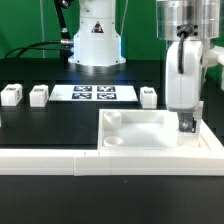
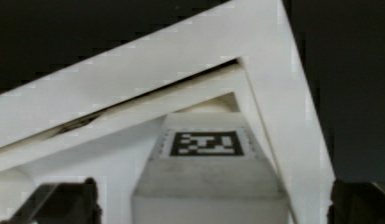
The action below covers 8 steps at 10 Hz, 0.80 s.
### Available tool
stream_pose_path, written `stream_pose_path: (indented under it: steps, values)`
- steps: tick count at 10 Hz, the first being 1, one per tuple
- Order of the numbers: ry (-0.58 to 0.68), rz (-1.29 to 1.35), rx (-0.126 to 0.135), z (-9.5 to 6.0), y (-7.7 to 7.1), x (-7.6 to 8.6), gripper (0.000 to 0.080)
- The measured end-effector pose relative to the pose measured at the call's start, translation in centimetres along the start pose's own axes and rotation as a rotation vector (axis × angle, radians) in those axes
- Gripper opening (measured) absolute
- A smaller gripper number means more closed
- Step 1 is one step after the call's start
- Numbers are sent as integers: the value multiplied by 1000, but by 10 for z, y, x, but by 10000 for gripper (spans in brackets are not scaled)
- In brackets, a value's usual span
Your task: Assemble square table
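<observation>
The gripper [image 1: 186,124] hung low over the tabletop's [image 1: 150,130] corner at the exterior view's right, fingers [image 2: 64,203] spread wide open. The tabletop lay flat against the rail [image 1: 50,158], loose legs [image 1: 40,95] standing beyond it.

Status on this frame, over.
Gripper open, nothing held. Tabletop flat beneath it, one leg standing in its corner. Three legs lying loose. Nothing in the way.
</observation>
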<state>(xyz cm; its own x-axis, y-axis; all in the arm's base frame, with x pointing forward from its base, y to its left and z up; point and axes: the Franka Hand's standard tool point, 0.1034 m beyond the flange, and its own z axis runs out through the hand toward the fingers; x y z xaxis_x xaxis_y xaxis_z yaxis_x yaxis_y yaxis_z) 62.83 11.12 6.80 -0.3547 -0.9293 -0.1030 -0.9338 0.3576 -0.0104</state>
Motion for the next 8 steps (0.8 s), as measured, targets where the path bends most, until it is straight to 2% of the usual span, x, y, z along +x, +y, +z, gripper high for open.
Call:
stream_pose_path:
  steps: [1, 2, 3, 4, 7, 8]
  values:
    - [-16, -20, 9, -13, 2, -8, 648]
    - [-37, -89, 20, -33, 8, -14, 648]
    - [-41, -213, 23, -45, 17, -16, 648]
    - [-32, -295, 3, -50, 17, -19, 648]
    - [-30, -495, 22, -48, 19, -19, 648]
    - [-32, -540, 41, -51, 37, -22, 648]
